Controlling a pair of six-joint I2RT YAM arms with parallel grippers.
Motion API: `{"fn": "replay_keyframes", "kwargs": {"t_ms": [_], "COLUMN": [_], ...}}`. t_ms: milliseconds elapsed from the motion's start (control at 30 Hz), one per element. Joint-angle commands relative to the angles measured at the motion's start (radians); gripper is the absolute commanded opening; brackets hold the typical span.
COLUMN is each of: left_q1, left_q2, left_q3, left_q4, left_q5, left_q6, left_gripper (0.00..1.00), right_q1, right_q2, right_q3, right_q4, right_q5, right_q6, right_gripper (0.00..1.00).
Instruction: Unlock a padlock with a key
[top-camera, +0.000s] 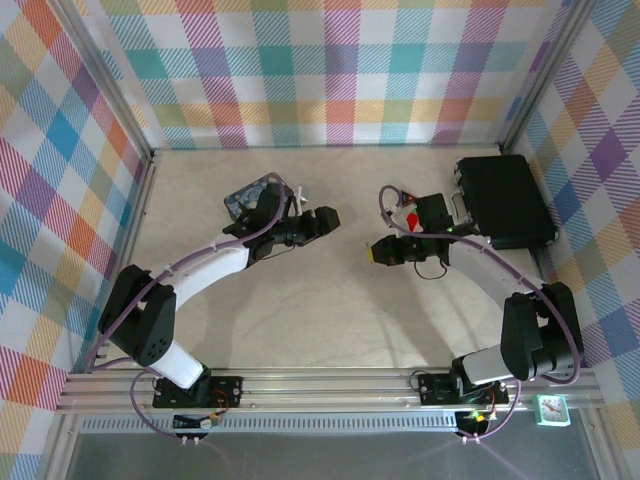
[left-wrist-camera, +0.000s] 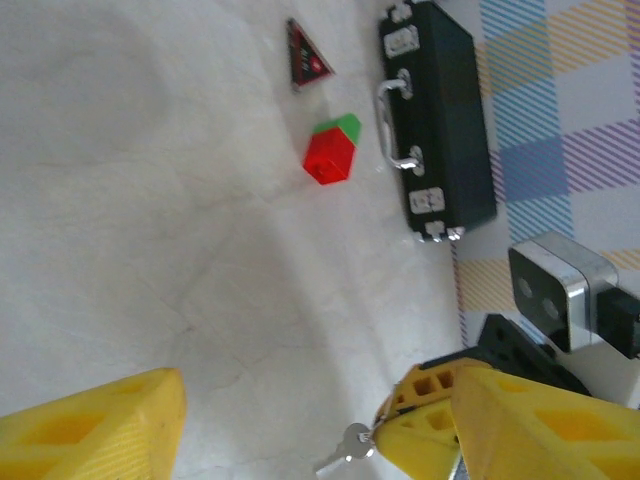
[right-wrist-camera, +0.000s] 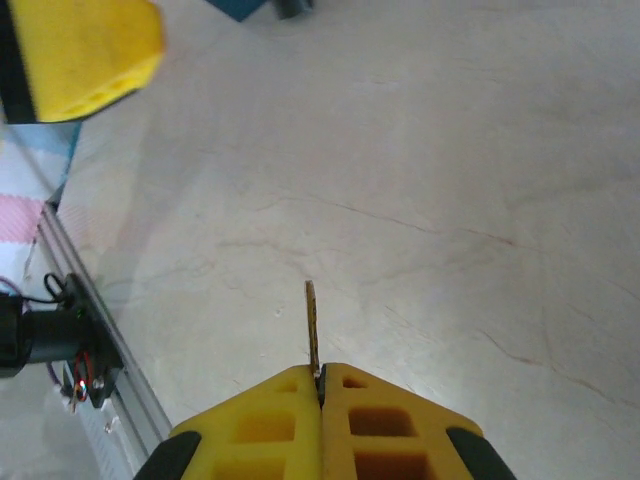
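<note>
My right gripper is shut on the key, a thin metal blade seen edge-on that sticks up from between its yellow fingers. In the left wrist view the same key hangs silver from the right gripper's tips, above the bare table. My left gripper is open, one yellow finger at each lower corner and nothing between them. From above, the left gripper and the right gripper face each other mid-table, a short gap apart. The padlock is beside the blue tin.
A big black case lies at the back right. A red triangle piece and a red and green block sit near it. The blue painted tin stands behind the left arm. Checked walls enclose the table.
</note>
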Motion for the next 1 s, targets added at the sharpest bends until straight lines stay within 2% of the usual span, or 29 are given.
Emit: {"fn": "replay_keyframes", "kwargs": {"t_ms": [0, 133, 467, 833, 967], "left_q1": [-0.025, -0.036, -0.071, -0.093, -0.093], "left_q2": [-0.018, -0.006, 0.078, 0.078, 0.081], "left_q3": [0.000, -0.044, -0.021, -0.031, -0.033], "left_q4": [0.044, 0.124, 0.361, 0.373, 0.371], "left_q5": [0.071, 0.101, 0.254, 0.283, 0.284], "left_q6": [-0.019, -0.055, -0.080, -0.044, -0.040], "left_gripper": [0.70, 0.64, 0.43, 0.42, 0.27], "right_q1": [0.006, 0.006, 0.006, 0.004, 0.003], "right_q2": [-0.008, -0.025, -0.049, -0.034, -0.027], "right_q3": [0.007, 0.002, 0.015, 0.046, 0.035], "right_q4": [0.051, 0.059, 0.064, 0.099, 0.127], "right_q5": [-0.103, -0.116, -0.171, -0.235, -0.236], "right_q6": [-0.111, -0.137, -0.129, -0.088, -0.072], "right_gripper": [0.00, 0.00, 0.00, 0.00, 0.00]}}
